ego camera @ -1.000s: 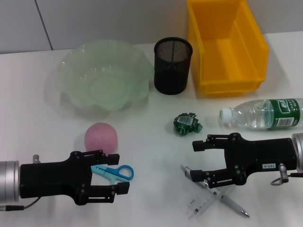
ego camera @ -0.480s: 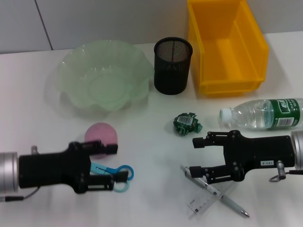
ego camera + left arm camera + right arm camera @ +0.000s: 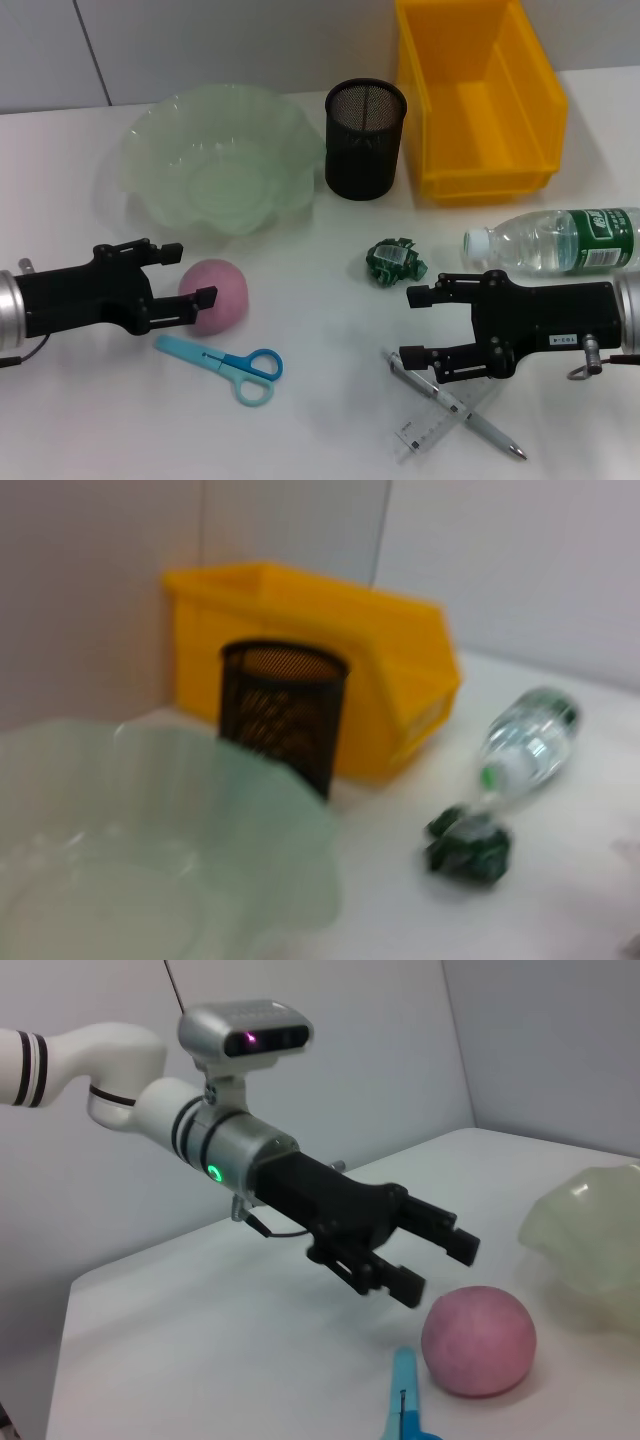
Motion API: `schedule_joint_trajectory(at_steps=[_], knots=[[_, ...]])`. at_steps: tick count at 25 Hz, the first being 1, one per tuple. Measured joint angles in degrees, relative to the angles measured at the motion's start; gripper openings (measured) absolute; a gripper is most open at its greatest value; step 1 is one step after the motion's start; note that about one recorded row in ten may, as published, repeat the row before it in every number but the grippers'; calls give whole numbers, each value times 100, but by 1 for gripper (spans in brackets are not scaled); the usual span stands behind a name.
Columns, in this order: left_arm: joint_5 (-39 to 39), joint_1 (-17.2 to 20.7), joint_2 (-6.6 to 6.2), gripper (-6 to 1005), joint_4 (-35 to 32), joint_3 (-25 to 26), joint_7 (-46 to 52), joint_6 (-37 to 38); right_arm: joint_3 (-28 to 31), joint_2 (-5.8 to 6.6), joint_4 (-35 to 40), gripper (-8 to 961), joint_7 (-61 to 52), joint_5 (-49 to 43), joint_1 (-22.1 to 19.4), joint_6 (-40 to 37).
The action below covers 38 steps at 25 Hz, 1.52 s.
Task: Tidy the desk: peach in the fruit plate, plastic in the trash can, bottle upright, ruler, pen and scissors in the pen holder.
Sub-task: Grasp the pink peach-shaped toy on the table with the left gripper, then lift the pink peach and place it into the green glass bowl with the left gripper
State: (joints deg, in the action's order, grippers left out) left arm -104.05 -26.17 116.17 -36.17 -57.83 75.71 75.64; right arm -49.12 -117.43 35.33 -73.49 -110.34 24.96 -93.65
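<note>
**White desk, left gripper beside the peach**

I see a white desk (image 3: 300,420) against a pale wall, and I place everything from the black mesh pen holder (image 3: 365,139) at the back centre. Just left of it sits the pale green fruit plate (image 3: 220,160); just right of it stands the yellow bin (image 3: 475,95), which serves as the trash can.

In front of the pen holder and slightly right lies the crumpled green plastic (image 3: 395,262). Further right, the bottle (image 3: 555,240) lies on its side, cap pointing toward the plastic.

In front and left of the pen holder, below the plate, the pink peach (image 3: 215,295) rests on the desk. My left gripper (image 3: 190,275) is spread wide with nothing in it; one fingertip overlaps the peach's left edge. The blue scissors (image 3: 225,358) lie flat just in front of the peach.

My right gripper (image 3: 415,325) hovers in front and right of the pen holder, also spread apart and empty, just above the pen (image 3: 460,410), which crosses the clear ruler (image 3: 435,428).
</note>
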Motion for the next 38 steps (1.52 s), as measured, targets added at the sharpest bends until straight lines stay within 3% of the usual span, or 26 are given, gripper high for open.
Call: schedule_joint_trajectory(at_steps=[4,14,21,26,33,36,38], knots=[[-384,-65,149,801,6,30,15,-485,39,-9,0,816,-11,4,0,3],[-555,-211,179,798,71,-2,256,-443,62,-8,1,817,-21,5,14,64],[-556,-220,181,648,54,-18,329,-418,61,-7,8,817,-33,5,38,67],[-556,-241,178,406,60,-16,377,-357,61,-7,9,816,-39,4,43,98],[135,-194,200,278,-545,483,816,843,61,-7,3,816,-46,3,47,146],[816,-306,219,240,-556,569,808,583,62,-10,1,816,-46,4,65,170],[1070,-426,223,221,-439,554,778,-39,61,-18,-1,816,-46,3,74,197]])
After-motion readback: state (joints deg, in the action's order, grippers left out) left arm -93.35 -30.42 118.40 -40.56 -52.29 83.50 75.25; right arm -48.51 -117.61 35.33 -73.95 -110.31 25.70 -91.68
